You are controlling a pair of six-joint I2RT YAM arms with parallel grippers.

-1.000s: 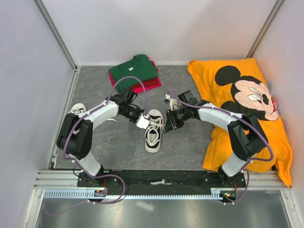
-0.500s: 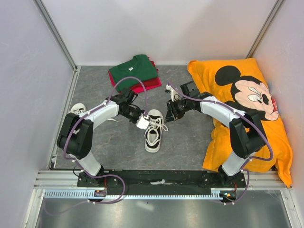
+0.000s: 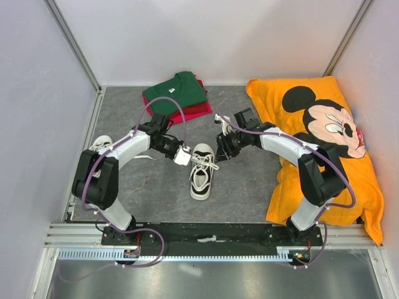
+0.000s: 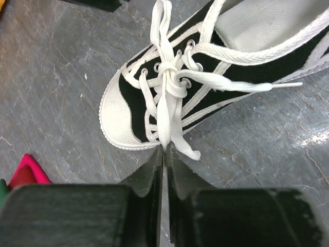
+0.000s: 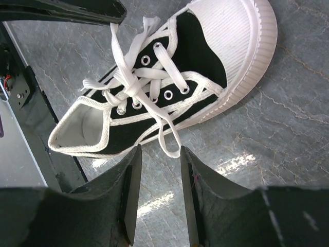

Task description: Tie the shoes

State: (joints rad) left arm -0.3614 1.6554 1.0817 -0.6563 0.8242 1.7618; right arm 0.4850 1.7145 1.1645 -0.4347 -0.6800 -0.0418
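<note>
— How far along is the shoe (image 3: pixel 201 173)?
— It lies mid-worktop (image 3: pixel 156 187), toe pointing away from the arms. The left claw (image 4: pixel 163 152) is pinched tight on a lace (image 4: pixel 165 108) stretched over the shoe's left side. A first crossing seems snug at the eyelets, though I can't be sure.
— And the right claw (image 5: pixel 158 154)?
— Slightly parted, holding nothing. I'd say it must grip the loose loop (image 5: pixel 169 136) just ahead of it next.
— Any writing?
— None legible.
</note>
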